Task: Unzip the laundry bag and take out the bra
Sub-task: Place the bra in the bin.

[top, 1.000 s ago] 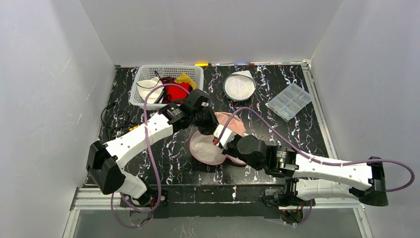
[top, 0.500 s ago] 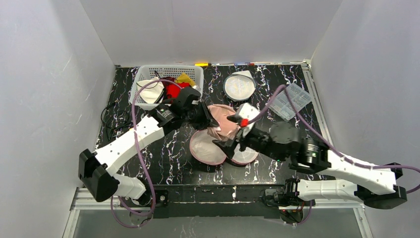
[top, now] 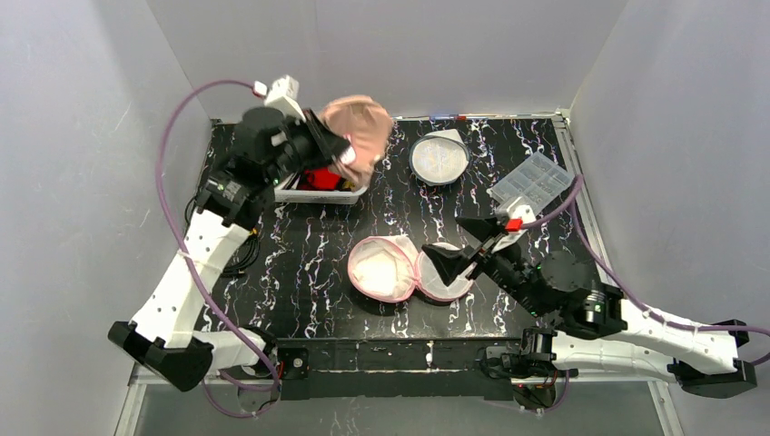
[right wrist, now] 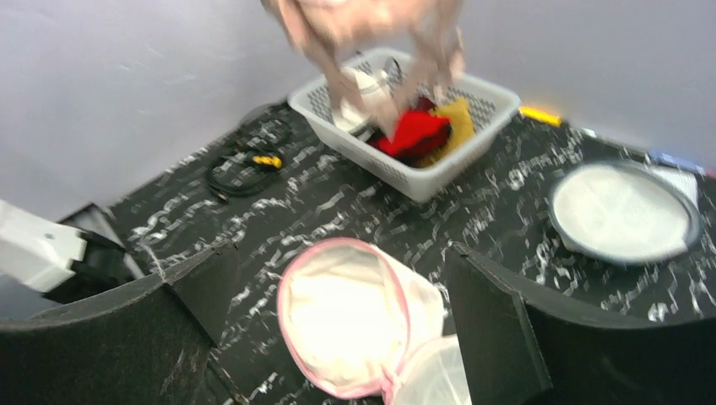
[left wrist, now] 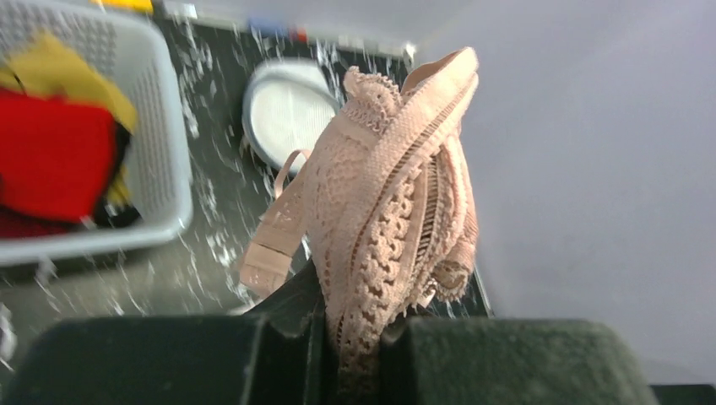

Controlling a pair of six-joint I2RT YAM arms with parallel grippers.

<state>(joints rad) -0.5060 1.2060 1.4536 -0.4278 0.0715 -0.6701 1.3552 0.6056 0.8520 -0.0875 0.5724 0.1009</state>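
Left end effector (top: 336, 151) grips the bra (top: 360, 127) aloft, far left; right end effector (top: 463, 245) gapes wide above the opened laundry bag (top: 385, 271).

Worktop: black marbled worktop (top: 309, 259) carried everything.
Basket: white perforated plastic basket (right wrist: 371, 160) stood far left, holding red cloth (right wrist: 414, 131) and yellow cloth (right wrist: 456, 118).
Dish: round grey-rimmed dish (top: 439, 157) lay beside it.
Box: clear plastic compartment box (top: 531, 185) lay far right.

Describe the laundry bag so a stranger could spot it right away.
On the black marbled table, look at the middle. The laundry bag lies open there as two round white halves; its pink rim sets it apart from the dark-rimmed round dish farther back.
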